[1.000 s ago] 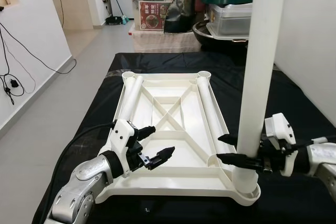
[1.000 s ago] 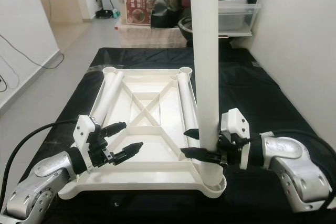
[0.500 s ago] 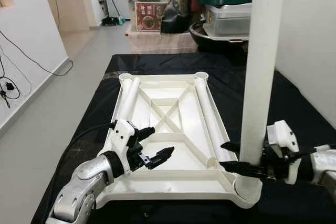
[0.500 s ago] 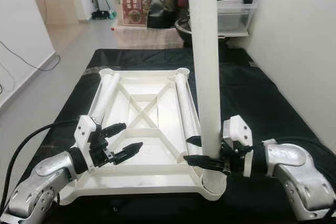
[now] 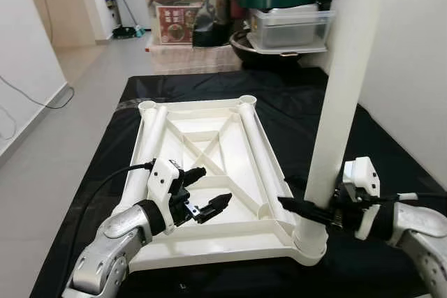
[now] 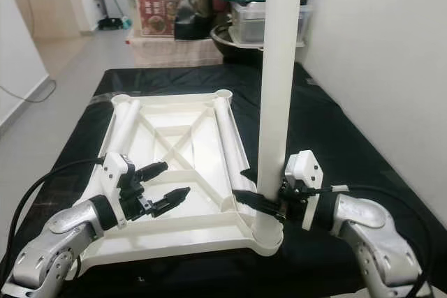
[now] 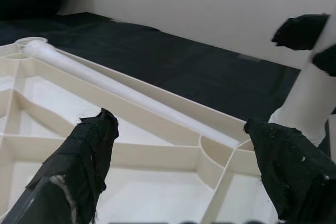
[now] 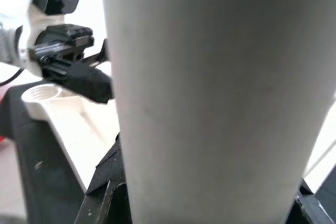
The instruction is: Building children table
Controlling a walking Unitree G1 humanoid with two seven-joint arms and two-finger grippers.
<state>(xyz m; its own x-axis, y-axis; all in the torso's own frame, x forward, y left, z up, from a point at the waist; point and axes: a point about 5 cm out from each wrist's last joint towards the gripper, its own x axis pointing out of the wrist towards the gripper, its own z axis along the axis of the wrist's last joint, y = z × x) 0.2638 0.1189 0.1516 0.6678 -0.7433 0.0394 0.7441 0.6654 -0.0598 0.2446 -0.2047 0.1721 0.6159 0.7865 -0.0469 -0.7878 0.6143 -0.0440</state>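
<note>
The white table top (image 5: 209, 250) lies upside down on a black cloth (image 5: 377, 137). One white leg (image 5: 342, 95) stands upright, leaning slightly, in its near right corner socket. My right gripper (image 5: 288, 192) is shut on this leg just above the socket, and the leg (image 8: 220, 93) looms close in the right wrist view. Two more legs lie inside the top, one along the left side (image 5: 144, 148) and one along the right side (image 5: 255, 151). My left gripper (image 5: 216, 184) hovers open over the near left part of the top, its fingers (image 7: 84, 150) spread wide and holding nothing.
A white wall (image 5: 412, 68) runs close along the right. At the far end stand a bin with an orange lid (image 5: 178, 5) and clear bins under a green lid (image 5: 279, 12). Bare floor (image 5: 70, 102) lies to the left of the cloth.
The whole picture has shifted with the camera. My right gripper stays shut on the upright leg in the corner socket, and my left gripper stays open in the same place.
</note>
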